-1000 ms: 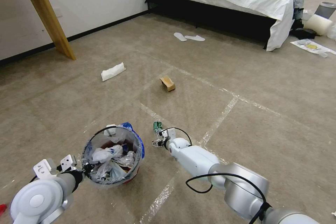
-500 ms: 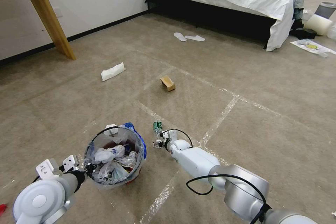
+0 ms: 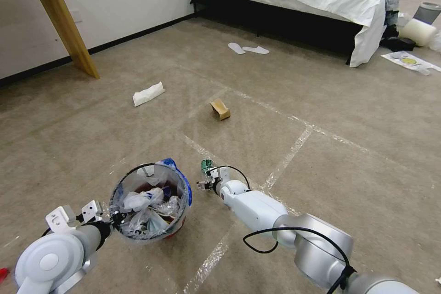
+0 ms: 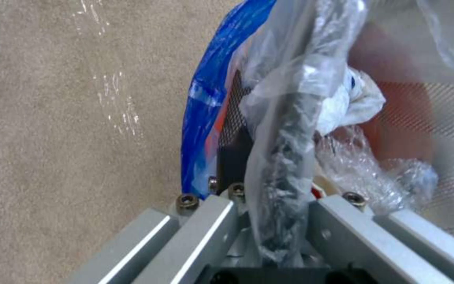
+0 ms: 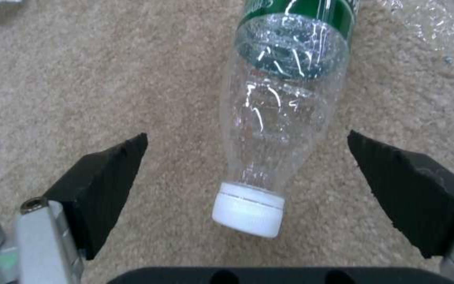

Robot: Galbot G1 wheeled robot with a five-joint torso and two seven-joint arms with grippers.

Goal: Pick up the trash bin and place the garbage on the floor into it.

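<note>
The bottle [image 5: 280,130] lies on the floor [image 3: 321,115] at lower centre of the head view, cap toward the right end effector [image 5: 248,189], whose pads stand wide apart astride its neck (long axis running away from the wrist). The left end effector [image 4: 274,221] is clamped on the trash bin [image 3: 149,202] rim at lower left.

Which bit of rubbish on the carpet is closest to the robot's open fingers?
The clear bottle with the green label, lying on its side between the right gripper's open fingers. The brown carton and white tissue lie much farther off.
</note>
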